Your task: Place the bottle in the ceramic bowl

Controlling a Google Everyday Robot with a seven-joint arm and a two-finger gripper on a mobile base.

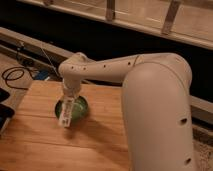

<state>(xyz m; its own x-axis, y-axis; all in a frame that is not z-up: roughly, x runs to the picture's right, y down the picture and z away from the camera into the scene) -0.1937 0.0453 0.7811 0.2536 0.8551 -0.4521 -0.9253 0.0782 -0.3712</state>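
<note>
Single view, looking down on a wooden tabletop (100, 145) of pale planks.

Arm (150, 100): thick white shell, enters from 4 o'clock, bends toward 9 o'clock and ends at a wrist above the bowl.

Claw (68, 98): hangs just under the wrist, over the bowl's 11 o'clock side. It is clenched on the top end of the bottle; its fingers are mostly hidden by the wrist and the bottle.

Bottle (65, 113): slim, white, with a label carrying dark print along its length. Held nearly upright, tilted slightly, with its lower end toward 7 o'clock. That lower end overlaps the bowl's near rim and reaches slightly past it. Whether it touches the bowl or the wood cannot be told.

Bowl (80, 106): small, round, shallow, glossy green with a darker rim. Sits on the tabletop at about 10 o'clock from the board's centre.

Cables (20, 75) lie on the floor at 10 o'clock, beyond the tabletop.
</note>
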